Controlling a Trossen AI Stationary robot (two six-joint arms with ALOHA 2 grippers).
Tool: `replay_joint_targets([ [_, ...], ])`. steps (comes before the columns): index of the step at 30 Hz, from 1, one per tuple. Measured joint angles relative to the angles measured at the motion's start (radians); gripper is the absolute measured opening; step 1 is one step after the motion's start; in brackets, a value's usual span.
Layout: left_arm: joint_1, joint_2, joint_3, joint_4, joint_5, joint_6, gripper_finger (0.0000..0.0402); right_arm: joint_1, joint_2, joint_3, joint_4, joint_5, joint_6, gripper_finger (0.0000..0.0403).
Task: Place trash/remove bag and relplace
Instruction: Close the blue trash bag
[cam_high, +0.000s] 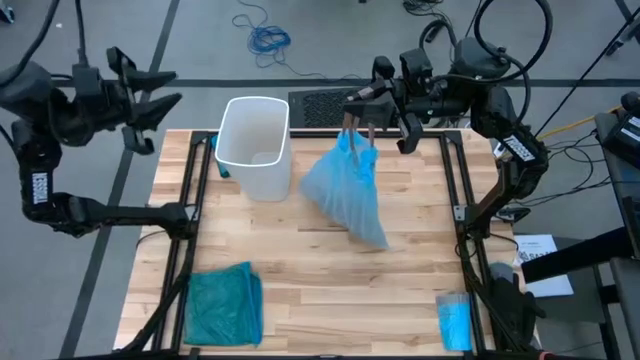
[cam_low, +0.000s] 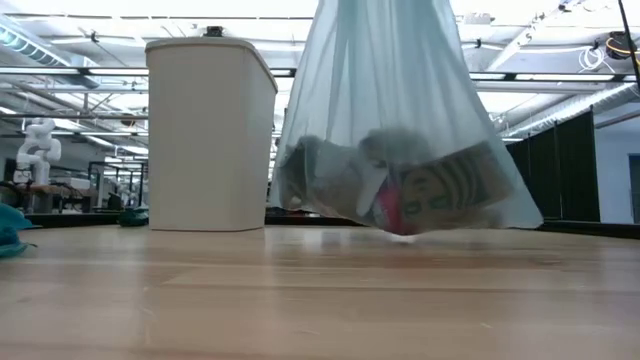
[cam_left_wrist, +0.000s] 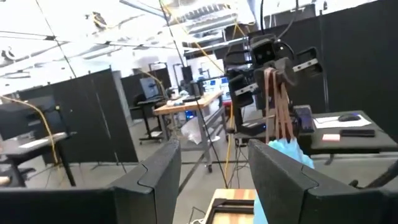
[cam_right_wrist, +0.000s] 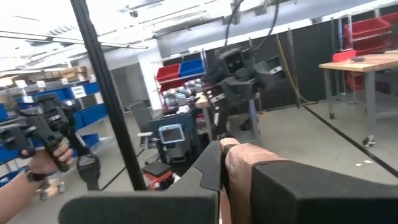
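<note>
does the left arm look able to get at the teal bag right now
Probably yes: the left gripper is open and empty beyond the table's far left corner, and the teal bag lies uncovered at the near left edge, nothing between them.

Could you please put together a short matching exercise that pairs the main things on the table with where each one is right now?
Things:
1. pale blue bag
2. white bin
3. teal-green bag
4. folded blue packet

Places:
A. lying at the near left corner of the table
B. hanging from the right gripper, trash showing through it
C. lying at the near right corner
D. standing upright toward the far left, no liner in it

Pairs: 1-B, 2-D, 3-A, 4-C
</note>
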Motion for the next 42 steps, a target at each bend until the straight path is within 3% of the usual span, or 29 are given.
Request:
replay_joint_targets([
  [7,0.000,-0.002,0.000,0.005,-0.050,-0.105,0.0183,-0.095,-0.012,0.000,-0.210,0.214,-0.053,0.0000],
  [19,0.000,0.005,0.000,-0.022,-0.050,-0.105,0.0183,-0.331,-0.116,0.000,-0.229,0.217,-0.065,0.0000],
  [34,0.000,0.025,0.000,-0.019,-0.050,-0.104,0.0183,-0.398,-0.193,0.002,-0.344,0.219,-0.075,0.0000],
  [42,0.000,0.026,0.000,-0.029,-0.050,-0.104,0.0183,-0.466,-0.199,0.002,-0.612,0.407,-0.138,0.0000],
])
